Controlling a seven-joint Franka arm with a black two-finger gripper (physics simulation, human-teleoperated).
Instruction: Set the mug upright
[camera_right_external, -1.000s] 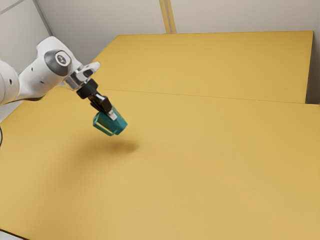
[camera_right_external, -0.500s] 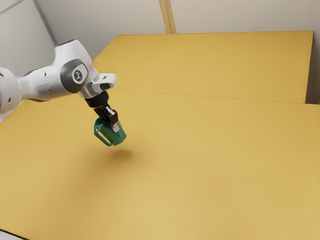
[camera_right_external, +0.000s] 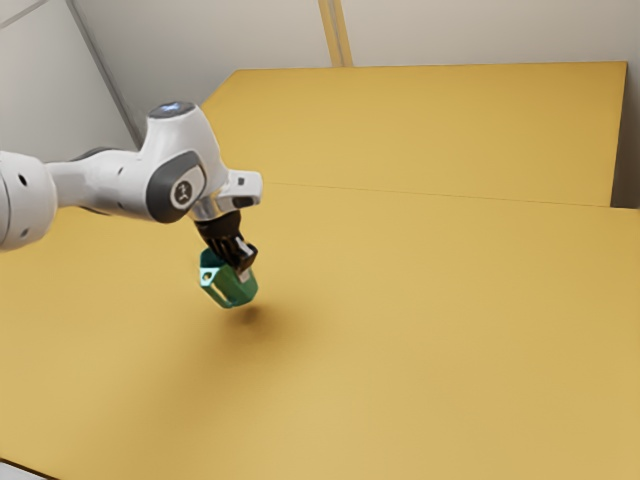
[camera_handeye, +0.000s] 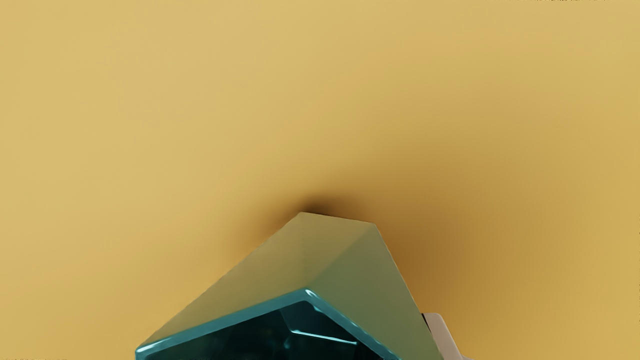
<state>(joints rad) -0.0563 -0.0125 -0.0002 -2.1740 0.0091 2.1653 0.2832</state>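
Currently, the fingers grip the mug, tilted above the worktop on the exterior view's left; the mug has descended nearer the surface; upright placement appears to require levelling its base.

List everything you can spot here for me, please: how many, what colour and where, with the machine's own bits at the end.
faceted mug: one, teal-green, tilted in the claw, over the table; its handle faces the exterior view's left
table: one, yellow, under the mug, a thin seam crossing its top
shadow: one, brownish, on the table by the mug
walls: two in view, pale grey, behind the table and at the exterior view's left
strip: one, yellowish, upright on the back wall
arm: one, white with grey, from the exterior view's left
claw: one, black with pale tips, gripping the mug
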